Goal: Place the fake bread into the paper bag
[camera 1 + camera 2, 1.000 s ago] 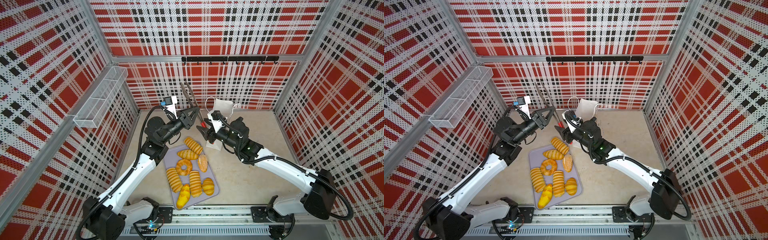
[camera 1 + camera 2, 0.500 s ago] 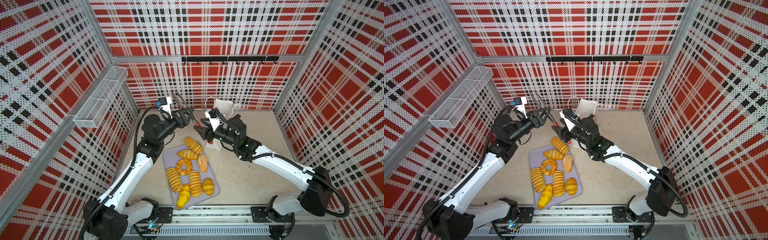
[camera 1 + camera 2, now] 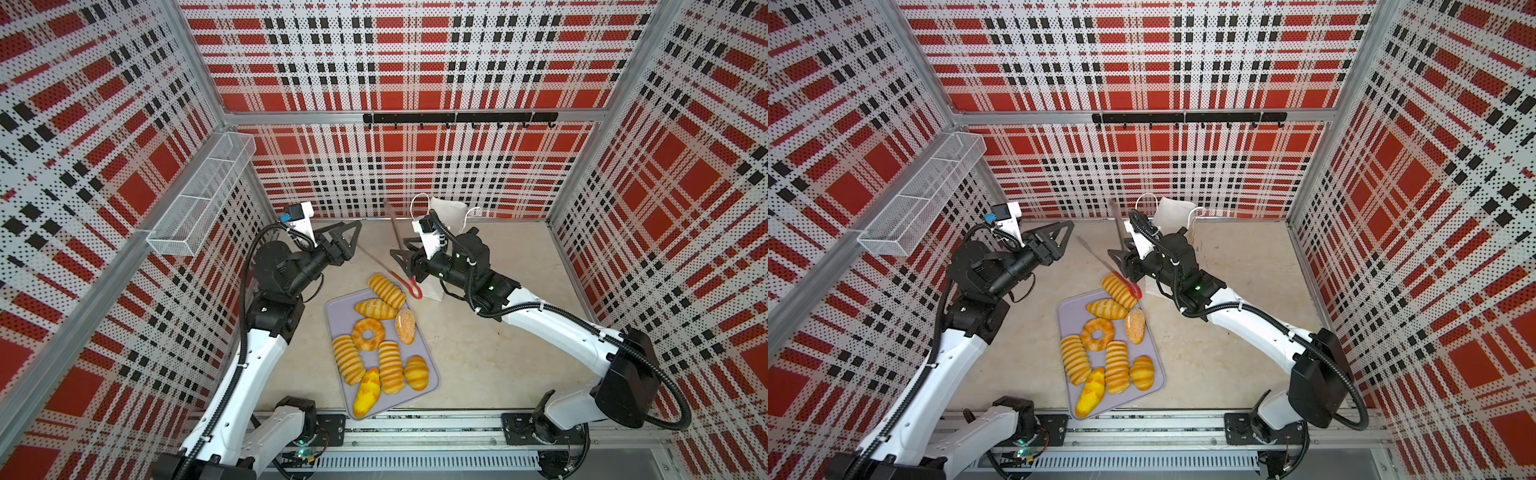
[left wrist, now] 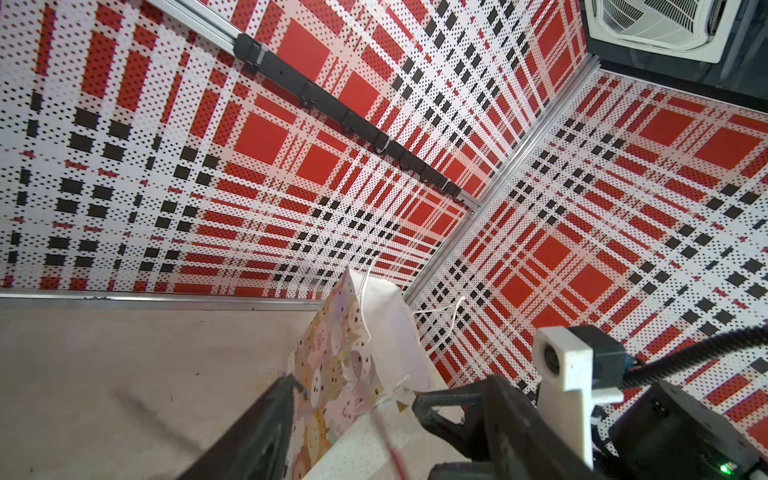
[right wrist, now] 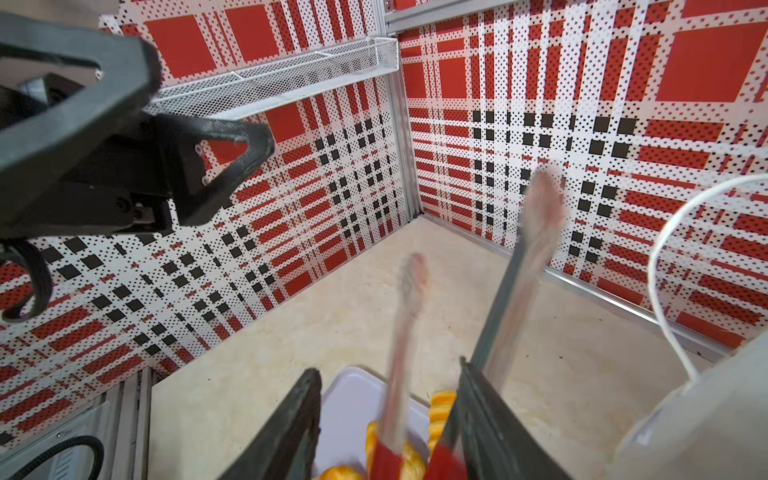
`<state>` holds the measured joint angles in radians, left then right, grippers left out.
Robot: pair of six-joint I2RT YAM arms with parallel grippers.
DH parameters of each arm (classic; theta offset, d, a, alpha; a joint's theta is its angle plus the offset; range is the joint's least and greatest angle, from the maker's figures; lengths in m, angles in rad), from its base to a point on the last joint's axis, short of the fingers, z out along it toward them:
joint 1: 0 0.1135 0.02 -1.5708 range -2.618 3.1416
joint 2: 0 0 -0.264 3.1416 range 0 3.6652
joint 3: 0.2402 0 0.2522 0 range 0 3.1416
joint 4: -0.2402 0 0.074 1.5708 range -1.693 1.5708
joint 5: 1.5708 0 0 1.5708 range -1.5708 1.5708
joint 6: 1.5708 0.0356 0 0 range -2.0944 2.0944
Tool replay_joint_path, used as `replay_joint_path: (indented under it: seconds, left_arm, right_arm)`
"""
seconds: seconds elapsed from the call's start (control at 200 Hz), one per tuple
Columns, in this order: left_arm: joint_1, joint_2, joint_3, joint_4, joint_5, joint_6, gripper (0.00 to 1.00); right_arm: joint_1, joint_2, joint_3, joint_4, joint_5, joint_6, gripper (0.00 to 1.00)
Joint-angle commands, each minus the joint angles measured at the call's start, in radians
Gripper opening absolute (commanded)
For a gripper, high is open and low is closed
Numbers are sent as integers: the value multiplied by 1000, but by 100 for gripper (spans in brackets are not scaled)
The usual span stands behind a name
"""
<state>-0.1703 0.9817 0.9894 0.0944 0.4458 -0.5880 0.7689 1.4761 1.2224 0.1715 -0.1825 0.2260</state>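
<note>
A: Left gripper [image 3: 353, 241]?
B: Jaws stood wide, nothing in them.
A: Right gripper [image 3: 398, 249]?
B: Straddled the blurred tongs [image 3: 411, 284]. Couldn't tell if it gripped them.
A: Fake bread [image 3: 390, 365]?
B: Lay on the tray [image 3: 338, 309], near the tongs' red end. Paper bag [image 3: 446, 212] stood upright behind the right gripper, by the back wall.

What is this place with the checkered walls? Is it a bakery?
Probably a robot test booth, not a bakery: two robot arms on a rail, plaid walls all around, and toy bread on a tray.
</note>
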Motion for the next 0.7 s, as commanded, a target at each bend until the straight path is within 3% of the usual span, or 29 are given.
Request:
replay_joint_path:
  seconds: [0.0,0.18,0.306,0.381,0.536,0.696]
  left_arm:
    - [9,-27,-41,1,33,16,75]
    - [9,-43,-92,69,45,-10,75]
    - [9,-32,-110,68,42,-22,76]
    - [6,-26,-131,63,30,-31,76]
    - [-54,-7,-211,82,-72,-26,77]
    - [-113,88,-294,190,-92,-50,78]
  right_arm:
    - [-6,-17,23,47,-1,26,1]
    - [-8,-46,11,25,1,20,1]
    - [-11,-107,-65,8,27,-3,6]
    - [-14,-162,-126,-22,43,-24,16]
    - [-32,-305,-304,-112,123,-63,51]
    - [-35,-404,-444,-185,148,-82,60]
